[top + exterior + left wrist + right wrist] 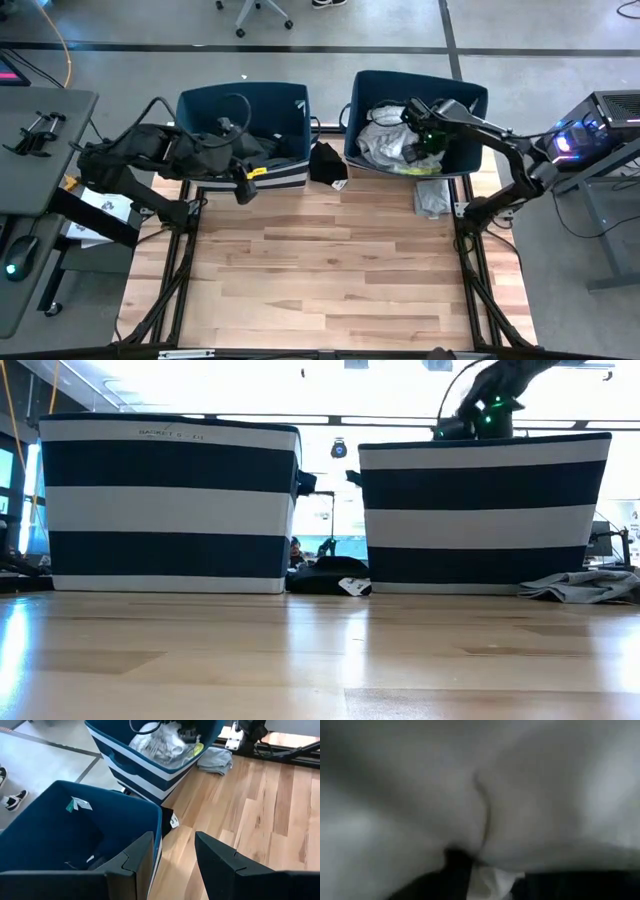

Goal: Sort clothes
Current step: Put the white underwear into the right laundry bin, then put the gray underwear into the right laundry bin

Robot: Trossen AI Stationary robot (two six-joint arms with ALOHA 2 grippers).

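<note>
Most clothes [385, 140] are binned; a black garment [327, 162] at twelve o'clock and grey garment at two o'clock remain on the tabletop [320, 270]. The left hand [172, 857] is held partly open; the right hand's [412, 112] state cannot be told.

Two bins stand side by side at the far edge of the table [300, 260], the left bin [290, 110] and the right bin [465, 100]. One garment [327, 163] lies between them. Another garment [432, 196] lies before the right bin, near the table's right edge. More clothes [385, 140] lie inside the right bin.

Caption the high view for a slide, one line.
Right claw reaches into the right bin of pale clothes; left claw hovers by the left bin.
</note>
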